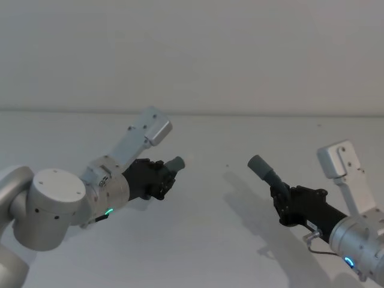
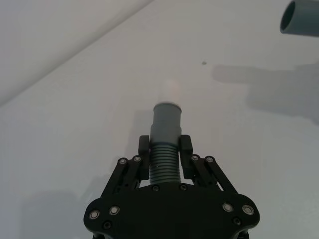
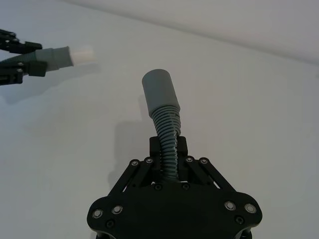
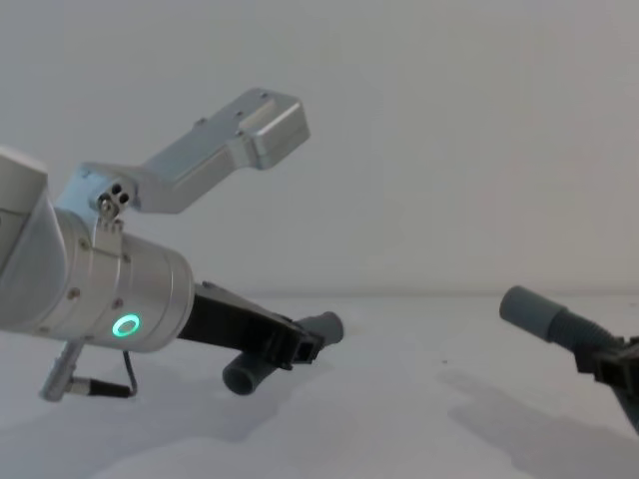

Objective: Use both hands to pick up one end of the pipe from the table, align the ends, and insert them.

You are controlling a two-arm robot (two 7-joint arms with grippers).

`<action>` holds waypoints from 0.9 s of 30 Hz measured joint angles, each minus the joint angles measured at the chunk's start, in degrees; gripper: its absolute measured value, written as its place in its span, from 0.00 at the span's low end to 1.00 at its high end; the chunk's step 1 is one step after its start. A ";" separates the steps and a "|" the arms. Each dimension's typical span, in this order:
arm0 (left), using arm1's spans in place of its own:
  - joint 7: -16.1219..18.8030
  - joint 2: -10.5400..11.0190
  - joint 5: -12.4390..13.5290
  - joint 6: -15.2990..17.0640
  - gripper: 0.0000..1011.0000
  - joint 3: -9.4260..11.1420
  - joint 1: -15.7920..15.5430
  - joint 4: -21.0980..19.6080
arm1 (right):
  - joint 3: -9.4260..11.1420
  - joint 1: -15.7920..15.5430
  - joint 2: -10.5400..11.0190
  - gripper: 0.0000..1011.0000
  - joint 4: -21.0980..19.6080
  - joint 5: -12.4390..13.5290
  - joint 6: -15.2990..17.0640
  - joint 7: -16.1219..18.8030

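Observation:
Both pipe pieces are held above the white table [image 1: 204,246]. My left gripper [image 1: 163,178] is shut on the ribbed body of one piece [image 2: 164,164]. Its grey cuff [image 2: 167,122] ends in a white collar [image 2: 172,91] and points right. My right gripper [image 1: 281,193] is shut on the ribbed body of the other piece [image 3: 168,144]. That piece's plain grey cuff [image 3: 159,92] points up and left. The two ends face each other across a wide gap, left cuff [image 1: 176,163] and right cuff [image 1: 259,164]. From the chest, the left piece [image 4: 319,327] sticks out of the left gripper [image 4: 292,349].
The table's far edge [image 1: 240,112] meets a plain pale wall. A tiny dark speck [image 1: 227,165] lies on the table between the two cuffs. Shadows of the arms fall on the surface below the right piece.

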 joint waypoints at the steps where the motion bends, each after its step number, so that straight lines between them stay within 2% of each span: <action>1: -0.35 0.20 0.07 -0.09 0.34 0.15 -0.16 -0.08 | 0.17 -0.17 0.69 0.15 -0.16 -0.16 -0.93 0.76; 4: -1.97 1.09 0.45 -0.83 0.34 0.76 -0.82 -0.37 | 0.39 -0.44 1.80 0.15 -0.42 -0.42 -2.55 2.04; 7: -3.68 1.95 0.67 -1.84 0.34 1.24 -1.36 -0.59 | 0.76 -0.90 4.12 0.15 -0.70 -0.80 -5.05 4.26; 15: -8.55 4.36 0.69 -5.28 0.34 2.11 -2.45 -0.84 | 1.10 -1.64 8.42 0.15 -0.70 -1.18 -10.47 9.16; 19: -11.68 5.77 0.11 -7.59 0.34 2.19 -2.87 -0.88 | 1.10 -1.96 11.16 0.15 -0.38 -1.25 -13.68 12.19; 20: -12.32 5.99 -0.08 -8.09 0.34 2.19 -2.94 -0.88 | 1.10 -1.96 11.16 0.15 -0.38 -1.25 -13.68 12.19; 27: -17.23 7.92 -1.93 -11.17 0.34 2.13 -3.70 -0.72 | 0.75 -2.17 15.30 0.15 0.33 -1.27 -18.79 17.42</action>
